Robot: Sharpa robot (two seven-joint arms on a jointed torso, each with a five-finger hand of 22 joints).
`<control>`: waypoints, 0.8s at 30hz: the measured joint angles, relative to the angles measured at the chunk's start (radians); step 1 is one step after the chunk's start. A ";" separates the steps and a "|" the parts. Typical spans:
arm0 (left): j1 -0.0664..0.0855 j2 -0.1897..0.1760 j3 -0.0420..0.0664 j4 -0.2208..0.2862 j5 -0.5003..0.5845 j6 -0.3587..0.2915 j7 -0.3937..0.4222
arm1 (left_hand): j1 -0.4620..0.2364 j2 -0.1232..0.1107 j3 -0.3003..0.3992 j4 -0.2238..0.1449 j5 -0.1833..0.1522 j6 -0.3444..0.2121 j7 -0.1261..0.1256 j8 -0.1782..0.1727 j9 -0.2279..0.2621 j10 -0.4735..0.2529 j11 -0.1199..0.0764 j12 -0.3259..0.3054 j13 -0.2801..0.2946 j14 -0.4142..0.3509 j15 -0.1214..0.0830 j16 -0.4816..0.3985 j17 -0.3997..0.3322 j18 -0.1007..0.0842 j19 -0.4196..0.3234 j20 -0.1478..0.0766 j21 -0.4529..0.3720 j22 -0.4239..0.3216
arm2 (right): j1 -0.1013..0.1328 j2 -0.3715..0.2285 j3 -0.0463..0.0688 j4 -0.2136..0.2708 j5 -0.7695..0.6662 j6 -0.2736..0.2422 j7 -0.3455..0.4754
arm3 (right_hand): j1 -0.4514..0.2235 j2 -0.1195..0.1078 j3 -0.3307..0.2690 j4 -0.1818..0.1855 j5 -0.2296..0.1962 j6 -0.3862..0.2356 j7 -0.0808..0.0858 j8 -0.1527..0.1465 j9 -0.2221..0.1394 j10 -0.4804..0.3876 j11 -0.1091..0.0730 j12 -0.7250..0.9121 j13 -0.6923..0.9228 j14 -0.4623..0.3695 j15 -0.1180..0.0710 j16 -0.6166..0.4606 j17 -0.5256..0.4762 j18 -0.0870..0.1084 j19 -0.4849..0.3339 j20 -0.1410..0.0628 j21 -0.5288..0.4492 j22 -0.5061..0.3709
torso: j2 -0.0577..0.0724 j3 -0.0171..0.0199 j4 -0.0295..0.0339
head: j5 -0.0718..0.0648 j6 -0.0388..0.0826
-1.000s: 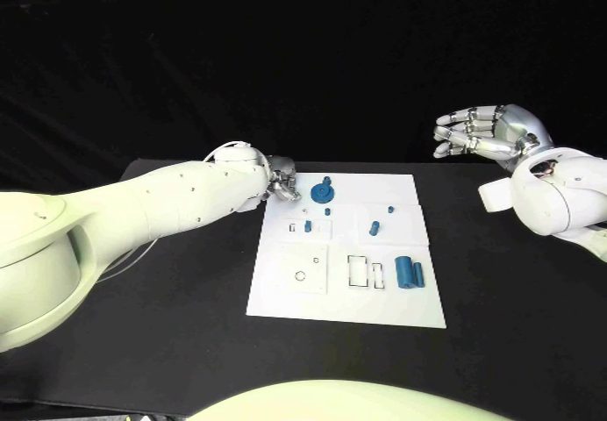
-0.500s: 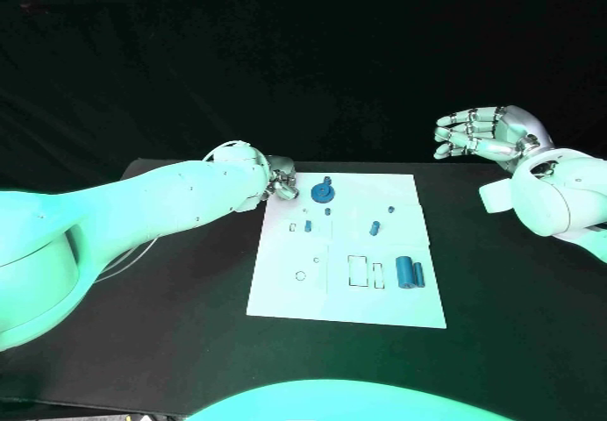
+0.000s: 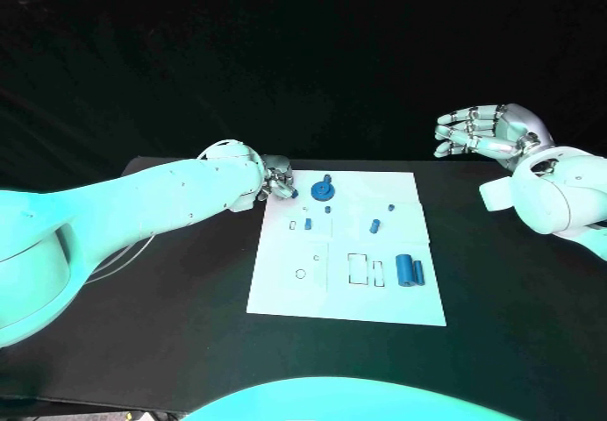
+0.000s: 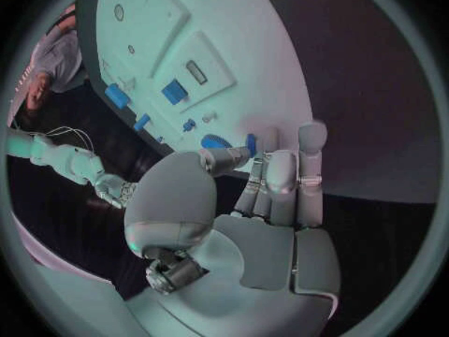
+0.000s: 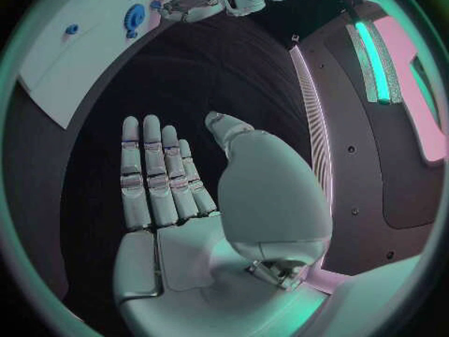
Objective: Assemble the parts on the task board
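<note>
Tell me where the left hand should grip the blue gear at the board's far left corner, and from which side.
Grip the gear by its round rim, coming down from above. It seems to lie flat on the board, so only the rim and raised hub offer purchase. The left hand is already beside it at the board's left edge, so a short reach to the right should do. The right hand is far off.

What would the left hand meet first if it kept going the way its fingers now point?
Probably the small blue peg at the task board's far edge: the left hand's fingertips sit just beside it. How high they are above the board is unclear.
</note>
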 measured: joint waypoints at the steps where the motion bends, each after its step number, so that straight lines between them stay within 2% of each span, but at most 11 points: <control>1: 0.000 0.000 0.000 0.000 0.001 0.000 0.000 | 0.000 0.000 0.004 -0.004 0.000 0.000 0.000 0.000 0.000 0.000 0.000 0.000 0.000 0.000 0.000 0.000 0.000 0.000 0.000 0.000 0.001 0.000 | 0.000 0.000 0.000 0.000 0.000 0.000 0.000 | 0.000 0.000 0.000 0.000 0.000 0.000 0.000 0.000 0.000 0.000 0.000 0.000 0.000 0.000 0.000 0.000 0.000 0.000 0.000 0.000 0.000 0.000 | 0.000 -0.0001 0.0000 | 0.001 0.000; 4: 0.000 -0.001 0.000 0.000 0.005 -0.002 0.000 | 0.000 0.000 0.015 -0.015 0.000 0.000 0.000 0.000 0.000 0.000 0.000 0.000 0.004 0.000 0.000 0.000 0.000 0.000 0.000 0.000 0.008 0.001 | 0.000 0.000 0.000 0.000 0.000 0.000 0.000 | 0.000 0.000 0.000 0.000 0.000 0.000 0.000 0.000 0.000 0.000 0.000 0.000 -0.001 0.000 0.000 0.000 0.000 0.000 0.000 0.000 0.000 -0.001 | 0.000 -0.0001 0.0000 | 0.003 0.002; 5: 0.000 -0.001 0.000 0.000 0.006 -0.003 0.000 | -0.008 -0.008 0.015 -0.015 0.000 0.000 0.000 0.000 0.000 0.000 0.000 0.000 0.004 0.000 0.000 0.000 0.000 0.000 0.000 0.000 0.008 0.001 | 0.000 0.000 0.000 0.000 0.000 0.000 0.000 | 0.000 0.000 0.000 0.000 0.000 0.000 0.000 0.000 0.000 0.000 0.000 0.000 -0.001 0.000 0.000 0.000 0.000 0.000 0.000 0.000 0.000 -0.001 | 0.000 -0.0001 0.0000 | 0.003 0.002; 7: -0.001 -0.002 -0.001 0.000 0.010 -0.009 0.002 | -0.013 -0.003 0.015 -0.015 0.000 0.000 0.000 0.000 0.000 0.000 0.000 0.000 0.004 0.000 0.000 0.000 0.000 0.000 0.000 0.000 0.008 0.002 | 0.000 -0.001 0.000 0.000 0.000 0.000 0.000 | 0.000 0.000 0.000 0.000 0.000 0.000 0.000 0.000 0.000 0.000 0.000 0.000 -0.001 0.000 0.000 0.000 0.000 0.000 0.000 0.000 0.000 -0.001 | 0.000 -0.0001 0.0000 | 0.002 0.001; 8: -0.001 -0.002 -0.001 0.000 0.011 -0.011 0.003 | -0.018 -0.008 0.018 -0.018 0.000 0.001 0.000 0.000 0.000 0.003 0.003 0.000 0.004 0.000 0.000 0.000 0.000 0.000 0.000 0.000 0.014 0.002 | 0.000 -0.001 0.000 0.000 0.000 0.000 0.000 | 0.000 0.000 0.000 0.000 0.000 0.000 0.000 0.000 0.000 0.000 0.000 0.000 -0.001 0.000 0.000 0.000 0.000 0.000 0.000 0.000 0.000 -0.001 | 0.000 -0.0001 0.0000 | 0.002 0.001; 9: -0.002 -0.003 -0.001 0.000 0.012 -0.014 0.004 | -0.035 -0.025 0.049 -0.048 0.000 0.003 -0.001 0.000 0.000 0.003 0.003 0.000 0.005 0.000 0.000 0.000 0.000 0.000 0.000 0.000 0.015 0.004 | 0.000 -0.001 0.000 0.000 0.000 0.000 0.000 | 0.000 0.000 0.000 0.000 0.000 0.000 0.000 0.000 0.000 0.000 0.000 0.000 -0.001 0.000 0.000 0.000 0.000 0.000 0.000 0.000 0.000 -0.001 | 0.000 -0.0001 0.0000 | 0.002 0.001; 13: -0.003 -0.003 -0.002 0.000 0.013 -0.021 0.009 | -0.037 -0.027 0.048 -0.048 0.000 0.010 -0.001 0.000 0.000 0.003 0.003 0.000 0.005 0.000 0.000 0.000 0.000 0.000 0.000 0.000 0.015 0.005 | 0.000 -0.002 0.000 -0.001 0.000 0.000 0.000 | 0.000 0.000 0.000 0.000 0.000 0.000 0.000 0.000 0.000 0.000 0.000 0.000 -0.001 0.000 0.000 0.000 0.000 0.000 0.000 0.000 0.000 -0.001 | 0.000 0.0003 0.0000 | 0.002 0.001; 14: -0.003 -0.003 -0.002 -0.001 0.013 -0.022 0.009 | -0.050 -0.040 0.049 -0.049 0.011 0.014 -0.002 0.000 0.000 0.003 0.003 0.000 0.005 0.000 0.000 0.000 0.000 0.000 0.000 0.000 0.015 0.006 | -0.001 -0.002 0.000 -0.001 0.000 0.000 0.000 | 0.000 0.000 0.000 0.000 0.000 0.000 0.000 0.000 0.000 0.000 0.000 0.000 -0.001 0.000 0.000 0.000 0.000 0.000 0.000 0.000 0.000 -0.001 | 0.000 0.0004 0.0000 | 0.002 0.000; 16: -0.004 -0.003 -0.003 0.000 0.013 -0.024 0.010 | -0.060 -0.049 0.057 -0.058 0.016 0.029 -0.003 0.003 0.000 0.003 0.003 0.000 0.006 0.000 0.000 0.000 0.000 0.000 0.000 0.000 0.015 0.007 | -0.001 -0.002 0.000 -0.001 0.000 0.000 0.000 | 0.000 0.000 0.000 0.000 0.000 0.000 0.000 0.000 0.000 0.000 0.000 0.000 -0.001 0.000 0.000 0.000 0.000 0.000 0.000 0.000 0.000 -0.001 | 0.000 0.0005 -0.0001 | 0.002 -0.001; 24: -0.004 -0.002 -0.003 0.000 0.008 -0.027 0.009 | -0.066 -0.055 0.057 -0.058 0.023 0.041 -0.005 0.005 0.000 0.007 0.000 0.007 0.007 0.000 0.000 0.000 0.000 0.000 0.000 0.000 0.015 0.008 | -0.001 -0.002 0.000 -0.001 0.000 0.000 0.000 | 0.000 0.000 0.000 0.000 0.000 0.000 0.000 0.000 0.000 0.000 0.000 0.000 -0.002 0.000 0.000 0.000 0.000 0.000 0.000 0.000 0.000 -0.002 | 0.001 0.0005 -0.0008 | 0.002 -0.001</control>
